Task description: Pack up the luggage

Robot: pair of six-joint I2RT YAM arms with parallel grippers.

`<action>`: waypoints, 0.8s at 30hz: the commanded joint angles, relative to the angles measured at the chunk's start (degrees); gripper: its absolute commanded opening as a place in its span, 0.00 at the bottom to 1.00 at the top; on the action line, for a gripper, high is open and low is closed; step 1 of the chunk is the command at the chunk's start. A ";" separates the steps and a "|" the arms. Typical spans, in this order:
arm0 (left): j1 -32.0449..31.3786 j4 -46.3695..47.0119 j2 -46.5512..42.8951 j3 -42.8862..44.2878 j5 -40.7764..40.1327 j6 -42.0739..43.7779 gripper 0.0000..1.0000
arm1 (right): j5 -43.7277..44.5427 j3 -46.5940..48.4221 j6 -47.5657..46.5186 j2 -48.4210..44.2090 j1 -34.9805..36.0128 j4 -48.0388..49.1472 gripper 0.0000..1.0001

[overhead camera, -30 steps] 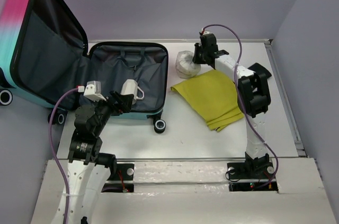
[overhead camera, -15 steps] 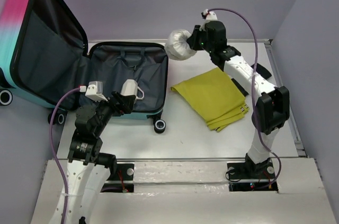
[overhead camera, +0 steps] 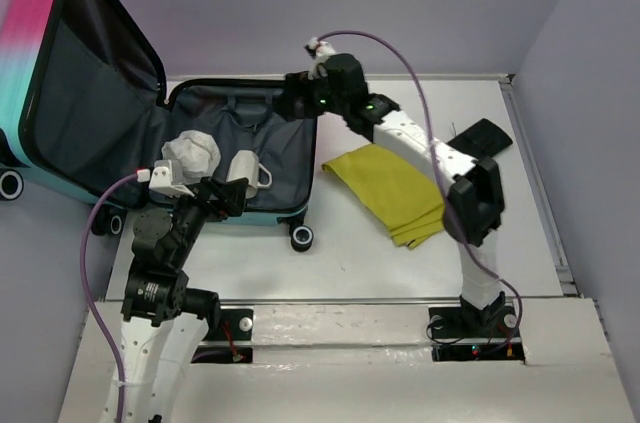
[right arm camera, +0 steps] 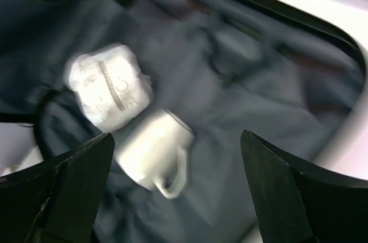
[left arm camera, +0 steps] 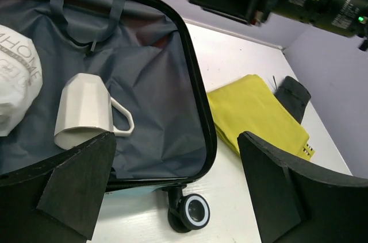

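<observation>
Top external view: the luggage (overhead camera: 100, 113) lies open at the far-left corner of the bench, its stiff, slick shell probably light and best taken by the rim, with the left end effector (overhead camera: 228, 198) and right end effector (overhead camera: 293, 106) both spread apart, empty.

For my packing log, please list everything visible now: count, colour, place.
table: 1, white, centre
suitcase: 1, pink-teal, grey lining, open, table's left
mug: 1, white, lying inside the suitcase
bundle: 1, white, in the suitcase, left of mug
cloth: 1, yellow, on the table, right of the suitcase
flat object: 1, black, table's right side
left gripper: 1, black, open, at suitcase's near edge
right gripper: 1, black, open, above the suitcase
</observation>
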 commanded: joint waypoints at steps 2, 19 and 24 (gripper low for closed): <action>-1.53 1.78 -0.61 1.69 0.65 0.92 0.99 | 6.63 -25.43 2.47 -21.14 -12.26 7.40 0.91; -11.90 2.22 -3.95 1.25 0.57 1.27 0.99 | 15.79 -72.87 17.69 -38.05 -56.04 11.90 0.93; -13.22 1.87 -5.00 1.25 -0.14 1.27 0.99 | 9.90 -64.88 18.04 -27.50 -56.05 11.90 0.88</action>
